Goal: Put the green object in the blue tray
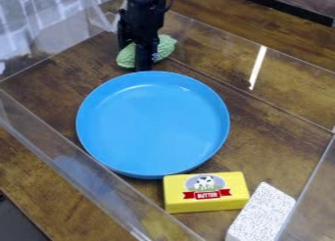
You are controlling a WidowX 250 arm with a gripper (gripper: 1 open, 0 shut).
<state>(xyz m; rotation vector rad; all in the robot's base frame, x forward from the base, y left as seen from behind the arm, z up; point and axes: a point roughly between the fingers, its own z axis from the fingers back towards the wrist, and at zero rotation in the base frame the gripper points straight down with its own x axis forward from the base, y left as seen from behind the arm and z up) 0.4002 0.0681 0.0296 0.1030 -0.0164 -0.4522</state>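
Hand [140,51] straddles green object [131,57] beyond blue tray [92,137] rim.

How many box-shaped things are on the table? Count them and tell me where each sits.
2. The yellow butter box lies just in front of the round blue plastic tray; the white speckled block sits right of it, at the bottom edge. None seems hidden.

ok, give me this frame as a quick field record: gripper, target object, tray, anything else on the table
gripper: pointing down, lowered over the green object, fingers on either side of it; grip not confirmed
green object: on the wooden table, beyond the tray's far rim, partly hidden by the gripper
blue tray: empty, centre of table
butter box: yellow, just past the tray's near rim
white block: speckled, right of the butter box
task state: object not yet in tray
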